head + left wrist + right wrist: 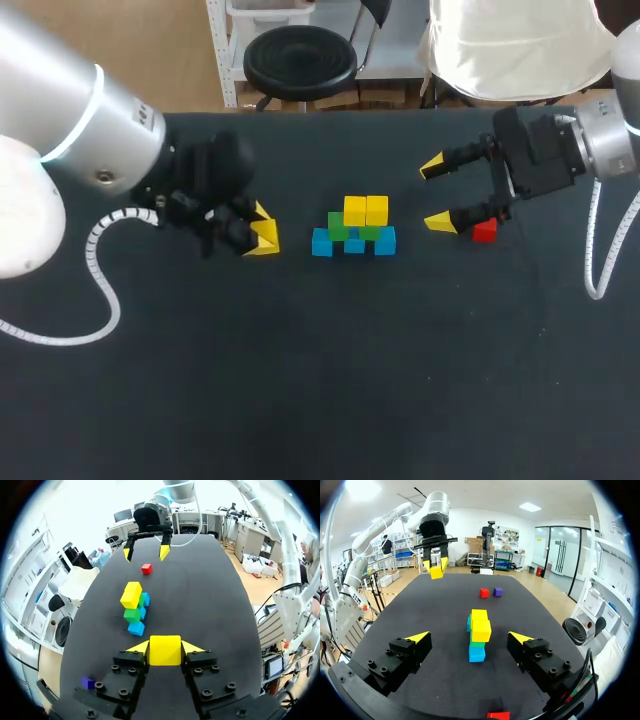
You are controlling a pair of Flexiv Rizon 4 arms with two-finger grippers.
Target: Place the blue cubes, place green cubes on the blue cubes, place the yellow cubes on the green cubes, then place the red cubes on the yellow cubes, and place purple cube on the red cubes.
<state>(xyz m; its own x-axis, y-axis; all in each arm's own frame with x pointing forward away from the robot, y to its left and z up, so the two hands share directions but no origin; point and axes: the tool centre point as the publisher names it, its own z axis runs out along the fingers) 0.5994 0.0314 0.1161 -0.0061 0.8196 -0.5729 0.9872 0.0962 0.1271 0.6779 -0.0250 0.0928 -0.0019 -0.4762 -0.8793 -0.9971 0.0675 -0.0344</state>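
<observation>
A small stack stands mid-table: a row of blue cubes (321, 243), green cubes (338, 228) on them, and two yellow cubes (366, 211) on top. My left gripper (262, 232) hovers to the stack's left, shut on a third yellow cube (165, 650). To the stack's right, my right gripper (437, 194) stands open and holds nothing. A red cube (484, 231) lies on the table just behind its near finger. In the right wrist view, another red cube (484, 593) and a purple cube (497, 592) lie beyond the stack (479, 635).
The black table (320, 380) has bare room in front of the stack. In the head view my left arm (120, 150) covers the far-left part, hiding the purple cube and second red cube. The purple cube (88, 682) lies beside my left wrist.
</observation>
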